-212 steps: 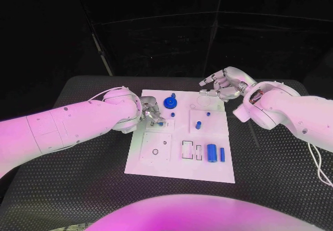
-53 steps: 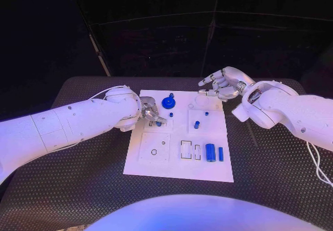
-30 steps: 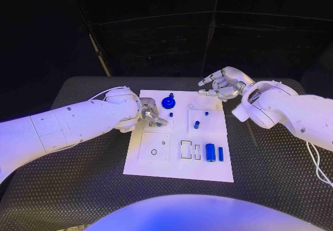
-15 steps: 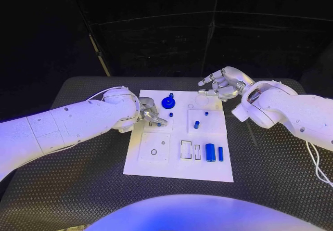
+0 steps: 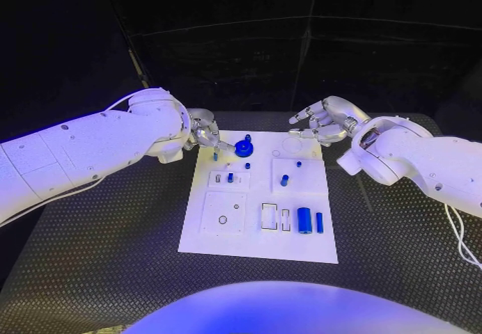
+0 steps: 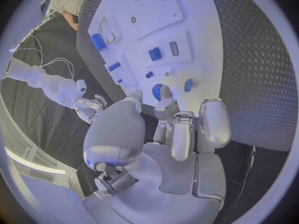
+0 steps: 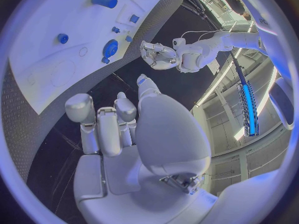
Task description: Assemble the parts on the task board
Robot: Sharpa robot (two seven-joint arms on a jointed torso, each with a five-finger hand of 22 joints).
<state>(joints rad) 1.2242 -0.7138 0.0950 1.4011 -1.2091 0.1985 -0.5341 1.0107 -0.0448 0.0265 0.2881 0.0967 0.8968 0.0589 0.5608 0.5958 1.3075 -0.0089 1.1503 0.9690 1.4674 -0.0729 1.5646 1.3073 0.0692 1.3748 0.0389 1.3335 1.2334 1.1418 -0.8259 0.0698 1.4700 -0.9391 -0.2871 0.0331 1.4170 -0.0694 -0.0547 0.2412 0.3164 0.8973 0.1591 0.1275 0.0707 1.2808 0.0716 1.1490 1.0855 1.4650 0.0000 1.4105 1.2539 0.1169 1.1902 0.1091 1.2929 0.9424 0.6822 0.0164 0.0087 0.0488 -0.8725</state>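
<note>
On the white rectangular task board (image 5: 259,202) mid-surface, we judge assembly partial: small blue plastic parts (image 5: 304,221) lie loose near its right edge, both our left robot hand (image 5: 208,132) and right robot hand (image 5: 323,120) spread, holding nothing

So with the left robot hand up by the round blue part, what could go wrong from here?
1. The left robot hand hovers close to the round blue part; its spread fingers could knock that part or the small peg beside it.
2. The right robot hand sits at the task board's far edge and might nudge the board.
</note>
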